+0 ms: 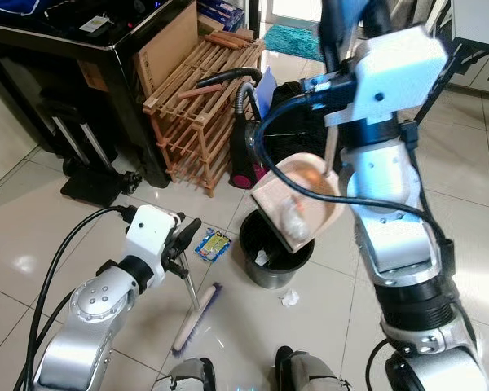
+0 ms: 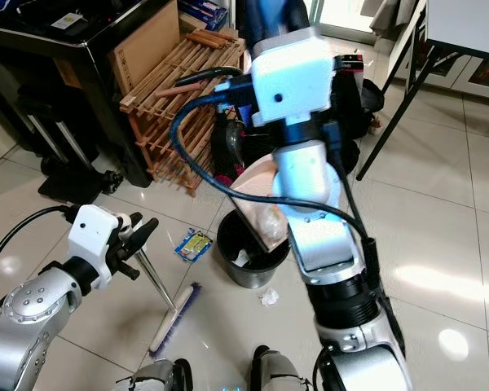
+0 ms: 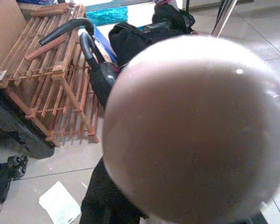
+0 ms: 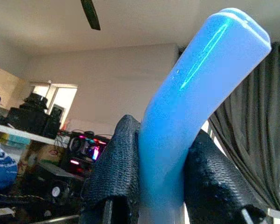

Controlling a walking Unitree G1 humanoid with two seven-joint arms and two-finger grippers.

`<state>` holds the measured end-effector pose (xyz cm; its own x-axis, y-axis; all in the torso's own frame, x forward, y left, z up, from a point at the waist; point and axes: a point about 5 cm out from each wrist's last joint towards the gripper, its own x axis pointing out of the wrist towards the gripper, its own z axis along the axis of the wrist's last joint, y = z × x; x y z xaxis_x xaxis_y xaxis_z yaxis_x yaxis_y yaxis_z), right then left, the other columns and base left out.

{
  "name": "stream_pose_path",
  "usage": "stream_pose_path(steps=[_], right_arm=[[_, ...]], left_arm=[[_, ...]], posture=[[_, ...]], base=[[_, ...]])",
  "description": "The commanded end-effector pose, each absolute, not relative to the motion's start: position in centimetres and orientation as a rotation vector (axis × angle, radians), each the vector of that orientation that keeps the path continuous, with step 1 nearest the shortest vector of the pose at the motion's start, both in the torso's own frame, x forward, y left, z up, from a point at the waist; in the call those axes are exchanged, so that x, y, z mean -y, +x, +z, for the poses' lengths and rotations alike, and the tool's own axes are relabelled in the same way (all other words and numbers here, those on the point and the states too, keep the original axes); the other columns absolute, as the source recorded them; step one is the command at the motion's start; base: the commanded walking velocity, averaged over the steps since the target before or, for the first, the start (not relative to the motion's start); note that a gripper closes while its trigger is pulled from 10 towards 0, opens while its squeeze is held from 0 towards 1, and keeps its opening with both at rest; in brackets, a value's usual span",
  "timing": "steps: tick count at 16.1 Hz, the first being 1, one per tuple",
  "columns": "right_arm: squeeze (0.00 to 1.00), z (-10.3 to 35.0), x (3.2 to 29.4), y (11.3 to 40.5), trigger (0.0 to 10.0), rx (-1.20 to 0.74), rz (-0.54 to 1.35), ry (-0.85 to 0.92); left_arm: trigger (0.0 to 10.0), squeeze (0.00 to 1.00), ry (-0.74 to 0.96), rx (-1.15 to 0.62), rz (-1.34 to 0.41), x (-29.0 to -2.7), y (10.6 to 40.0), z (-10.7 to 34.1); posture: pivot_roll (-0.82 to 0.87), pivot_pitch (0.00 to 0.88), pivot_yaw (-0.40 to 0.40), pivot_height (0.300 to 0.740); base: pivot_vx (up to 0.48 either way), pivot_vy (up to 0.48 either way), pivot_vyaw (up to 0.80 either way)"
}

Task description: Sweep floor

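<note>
Printed blue packet (image 1: 213,244), wording unreadable, beside black bin (image 1: 275,262).

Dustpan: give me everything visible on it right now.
The dustpan is pale peach plastic, tipped steeply over the black bin, its open lip pointing down into it. A crumpled clear wrapper lies against its inside, not yet fallen. Its blue handle rises upward, clamped between the right gripper's fingers. The pan hangs in the air above the bin's rim.
</note>
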<state>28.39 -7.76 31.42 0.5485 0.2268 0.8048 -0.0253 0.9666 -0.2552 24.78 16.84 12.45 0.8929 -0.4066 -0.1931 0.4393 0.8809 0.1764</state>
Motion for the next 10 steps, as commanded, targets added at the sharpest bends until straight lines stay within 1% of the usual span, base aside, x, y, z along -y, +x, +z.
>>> stream_pose_path(steps=[1,6,10], right_arm=[[0.0,32.23,7.42,27.07,10.0,1.065,0.177,-0.216],[0.0,32.32,7.58,26.95,10.0,1.099,0.159,-0.241],[0.0,32.44,7.19,26.47,10.0,1.135,0.192,-0.187]], left_arm=[[10.0,0.0,0.22,-0.129,-0.447,-16.77,24.78,13.03],[10.0,0.0,0.223,-0.126,-0.447,-16.7,24.85,13.06],[10.0,0.0,0.221,-0.126,-0.441,-16.74,24.79,13.07]], posture=[[-0.01,0.185,0.014,0.74],[-0.01,0.182,0.011,0.74],[-0.01,0.18,0.006,0.74]], base=[[0.0,0.0,0.0],[0.0,0.0,0.0],[0.0,0.0,0.0]])
